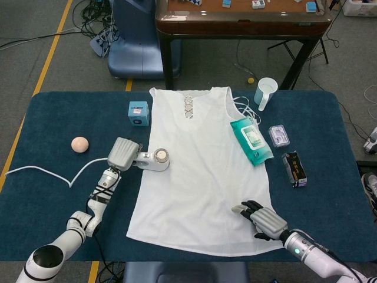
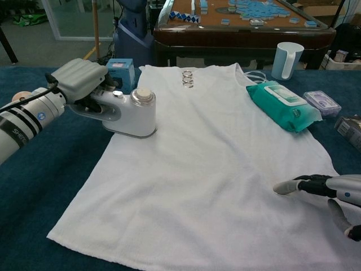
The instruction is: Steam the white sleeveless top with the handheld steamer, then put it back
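The white top's [image 1: 200,171] middle lies open for passing; a wipes pack [image 1: 251,140] overlaps its right edge, a blue box [image 1: 139,112] stands just beside its left shoulder.

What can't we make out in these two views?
- Left hand fingers on the steamer handle: covered by the hand's back, both views.
- Black box label: too small, head view.
- Steamer's soleplate: faces down, hidden.
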{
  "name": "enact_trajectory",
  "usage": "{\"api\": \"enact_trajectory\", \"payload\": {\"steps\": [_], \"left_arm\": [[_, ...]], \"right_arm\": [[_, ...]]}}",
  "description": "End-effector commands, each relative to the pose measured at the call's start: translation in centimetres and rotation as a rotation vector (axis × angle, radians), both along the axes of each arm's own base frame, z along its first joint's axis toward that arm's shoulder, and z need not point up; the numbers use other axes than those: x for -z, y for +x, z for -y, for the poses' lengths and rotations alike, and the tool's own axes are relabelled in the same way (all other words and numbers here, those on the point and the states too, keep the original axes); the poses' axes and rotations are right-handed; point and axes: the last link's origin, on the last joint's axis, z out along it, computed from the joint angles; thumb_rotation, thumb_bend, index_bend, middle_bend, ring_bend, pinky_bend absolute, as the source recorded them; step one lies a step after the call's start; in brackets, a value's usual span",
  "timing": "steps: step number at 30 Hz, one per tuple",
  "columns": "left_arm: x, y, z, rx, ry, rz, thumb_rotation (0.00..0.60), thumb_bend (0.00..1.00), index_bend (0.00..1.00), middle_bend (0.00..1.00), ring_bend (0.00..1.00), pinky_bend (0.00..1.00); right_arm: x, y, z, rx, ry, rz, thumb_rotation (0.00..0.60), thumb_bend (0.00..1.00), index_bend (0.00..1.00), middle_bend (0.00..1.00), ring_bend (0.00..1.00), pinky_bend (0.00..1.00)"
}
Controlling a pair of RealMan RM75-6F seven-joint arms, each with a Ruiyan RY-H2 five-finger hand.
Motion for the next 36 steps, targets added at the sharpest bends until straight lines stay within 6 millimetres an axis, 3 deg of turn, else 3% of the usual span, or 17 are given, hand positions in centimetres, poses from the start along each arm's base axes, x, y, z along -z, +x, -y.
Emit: {"api": "enact_trajectory", "payload": {"steps": [1,13,24,27,29,32,36], "left_arm": [[-0.6,-1.0,0.0,-0.017,0.010,-0.008,0.600,0.24,0.76,0.77,0.65,0.76],[-4.0,-5.0,0.8,-0.105,0.062,0.136,0.600,0.24,0.76,0.77,0.65,0.76],[-5.8,-8.0,3.6,-0.098,0.066,0.156,0.600,0.23,0.76,0.77,0.65,0.76],[-5.8,-8.4,4.3,-0.086,0.056,0.137,0.600,0.23,0.76,0.76,0.65,0.76],[-5.8,-8.6,4.5,-0.081,0.051,0.117,0.600,0.23,0.76,0.76,0.64,0.76],[-5.6,-9.0,4.8,-0.085,0.037,0.090,0.600,0.22,0.76,0.75,0.64,0.76],[-5.4,-9.6,5.0,-0.093,0.025,0.056,0.600,0.21,0.75,0.73,0.63,0.75]], "right_arm": [[0.0,0.0,0.0,-0.001,-0.001,0.000,0.600,1.00,0.00,0.12,0.02,0.00],[-0.5,0.1,0.0,-0.001,-0.018,0.007,0.600,1.00,0.00,0.12,0.02,0.00],[-1.8,1.4,0.3,-0.029,-0.072,0.072,0.600,1.00,0.00,0.12,0.02,0.00],[-2.6,2.0,0.6,-0.030,-0.112,0.120,0.600,0.88,0.00,0.12,0.02,0.00],[-3.2,2.2,0.9,-0.034,-0.144,0.142,0.600,0.68,0.00,0.12,0.02,0.00],[-4.4,2.5,1.5,-0.044,-0.203,0.160,0.600,0.49,0.00,0.12,0.02,0.00],[-5.6,2.6,2.0,-0.043,-0.261,0.179,0.600,0.41,0.00,0.12,0.02,0.00]]}}
